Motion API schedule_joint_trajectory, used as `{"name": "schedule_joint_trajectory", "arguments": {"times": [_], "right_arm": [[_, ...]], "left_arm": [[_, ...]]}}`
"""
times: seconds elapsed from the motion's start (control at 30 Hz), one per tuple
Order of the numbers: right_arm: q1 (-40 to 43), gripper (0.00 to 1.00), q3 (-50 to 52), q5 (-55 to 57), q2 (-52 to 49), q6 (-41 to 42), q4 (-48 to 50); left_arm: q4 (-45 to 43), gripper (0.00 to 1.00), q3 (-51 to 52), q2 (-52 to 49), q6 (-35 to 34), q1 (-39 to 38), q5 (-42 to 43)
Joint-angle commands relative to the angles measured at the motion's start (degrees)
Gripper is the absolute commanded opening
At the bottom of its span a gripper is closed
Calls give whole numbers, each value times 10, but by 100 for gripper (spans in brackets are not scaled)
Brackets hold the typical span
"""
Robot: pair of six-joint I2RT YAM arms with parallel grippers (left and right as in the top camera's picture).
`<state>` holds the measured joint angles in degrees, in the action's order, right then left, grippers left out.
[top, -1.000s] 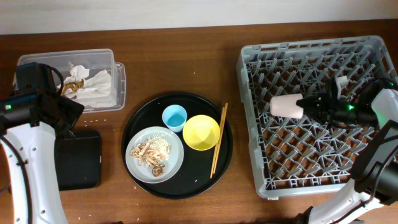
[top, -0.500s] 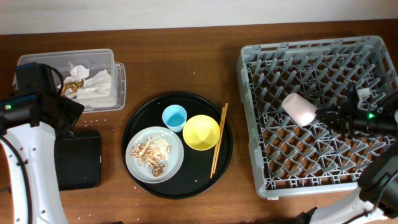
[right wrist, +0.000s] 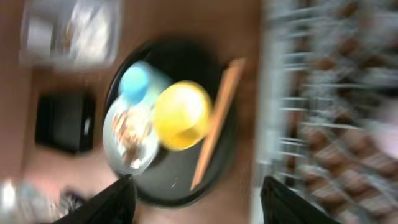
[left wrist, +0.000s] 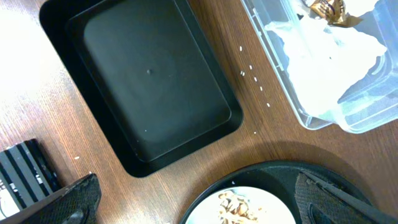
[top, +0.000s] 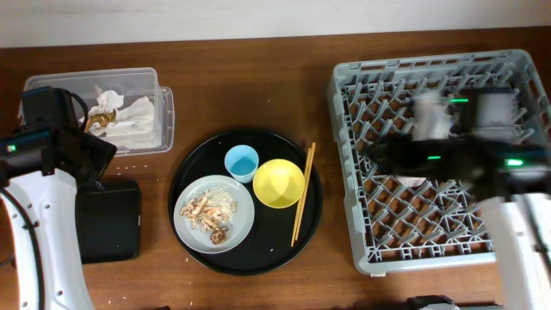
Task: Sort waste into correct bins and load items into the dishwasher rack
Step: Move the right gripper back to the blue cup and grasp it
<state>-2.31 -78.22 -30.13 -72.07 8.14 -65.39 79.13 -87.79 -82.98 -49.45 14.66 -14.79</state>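
Though the overhead view blurs the right arm above the dishwasher rack [top: 413, 232], the wrist view shows the right tool [right wrist: 198, 183] spread and gripping nothing. A sliver of the pink cup [top: 415, 182] shows among the pegs beneath the arm. At the far left of the desk [top: 258, 86], the clear tub [top: 165, 120] holds crumpled napkins [top: 138, 120] and a gold-brown wrapper [top: 102, 120]. The black rectangular tray [top: 112, 220] sits just near of it. The left tool [left wrist: 198, 183] hangs spread beside that tray. The round black tray [top: 258, 250] in the middle carries the blue cup [top: 241, 162], the yellow bowl [top: 278, 183], the grey plate [top: 243, 215] with food scraps [top: 207, 213], and the chopsticks [top: 301, 207] along its right side.
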Motion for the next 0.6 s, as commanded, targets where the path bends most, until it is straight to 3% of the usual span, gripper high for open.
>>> {"name": "schedule_joint_trajectory", "arguments": {"times": [0.0, 0.1, 0.2, 0.27, 0.4, 0.47, 0.57], "right_arm": [[-236, 65, -12, 245, -50, 115, 48], [-353, 68, -28, 293, -138, 133, 65], [-440, 73, -38, 318, -276, 94, 74], [-462, 84, -42, 363, -331, 93, 94], [-466, 87, -112, 361, -345, 92, 127], [-461, 98, -175, 283, -348, 48, 108], [-450, 99, -310, 232, -380, 28, 21]], "left_arm": [[0, 99, 0, 0, 3, 2, -4], [0, 99, 0, 0, 3, 2, -4], [0, 99, 0, 0, 3, 2, -4], [0, 99, 0, 0, 3, 2, -4], [0, 99, 0, 0, 3, 2, -4], [0, 99, 0, 0, 3, 2, -4], [0, 99, 0, 0, 3, 2, -4]]}}
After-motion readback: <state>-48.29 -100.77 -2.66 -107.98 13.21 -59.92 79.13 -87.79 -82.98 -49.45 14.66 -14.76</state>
